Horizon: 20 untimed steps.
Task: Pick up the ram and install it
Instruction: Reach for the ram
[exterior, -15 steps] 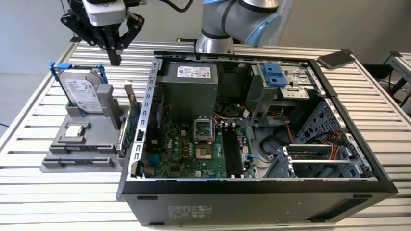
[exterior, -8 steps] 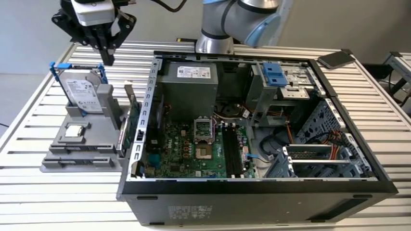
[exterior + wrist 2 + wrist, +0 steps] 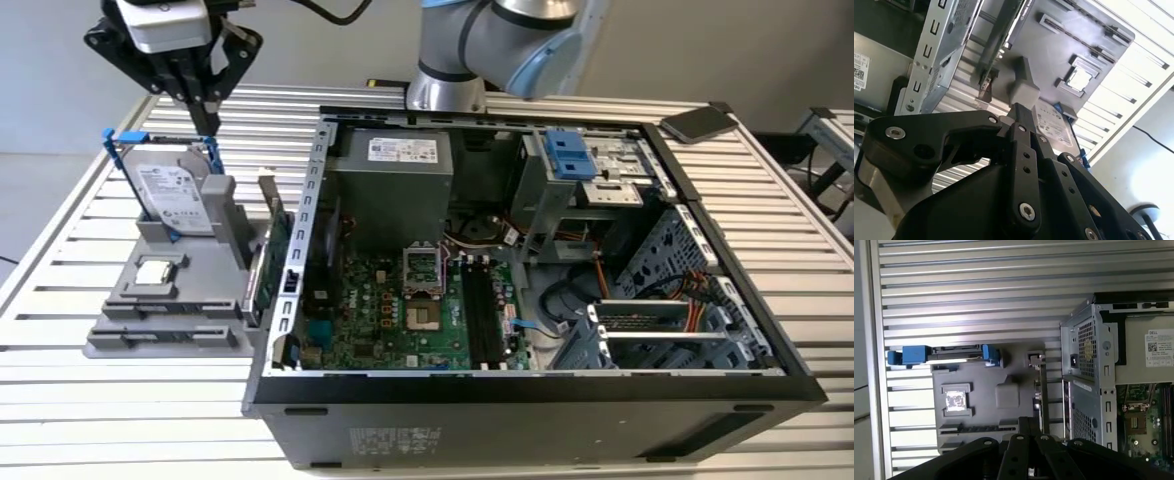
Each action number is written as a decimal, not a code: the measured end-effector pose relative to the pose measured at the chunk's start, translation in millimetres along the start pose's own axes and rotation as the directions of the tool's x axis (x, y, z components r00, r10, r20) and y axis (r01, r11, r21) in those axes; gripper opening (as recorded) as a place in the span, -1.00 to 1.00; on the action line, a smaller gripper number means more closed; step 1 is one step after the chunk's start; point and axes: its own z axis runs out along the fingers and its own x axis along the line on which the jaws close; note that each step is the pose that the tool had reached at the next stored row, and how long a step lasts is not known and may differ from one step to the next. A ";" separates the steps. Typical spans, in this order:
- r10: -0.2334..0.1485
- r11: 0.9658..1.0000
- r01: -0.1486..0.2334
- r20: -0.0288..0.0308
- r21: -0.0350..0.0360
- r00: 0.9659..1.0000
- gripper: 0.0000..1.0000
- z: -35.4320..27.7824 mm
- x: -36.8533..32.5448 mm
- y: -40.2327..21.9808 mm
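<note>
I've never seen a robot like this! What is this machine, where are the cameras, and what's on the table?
It is a robot arm with a gripper, its hand. One camera watches from off the arm; two ride near its wrist. On the slatted table lies an open computer case, and beside it a gray holder where a hard drive in a blue frame stands. The gripper hangs above that holder. Whether it grips anything, I cannot tell.

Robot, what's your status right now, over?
Pincer shut, high over gray stand. Ram apparently in stand's slot, untouched. Hard drive upright right below pincer.
</note>
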 end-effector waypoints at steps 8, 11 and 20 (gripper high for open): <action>0.000 1.000 0.000 0.000 0.000 1.000 -1.00 -0.1 19.4 -1.4; 0.000 1.000 0.000 0.000 0.000 1.000 -1.00 -0.1 26.3 -1.9; -0.001 1.000 0.001 0.000 0.000 1.000 -1.00 -0.1 48.7 -3.5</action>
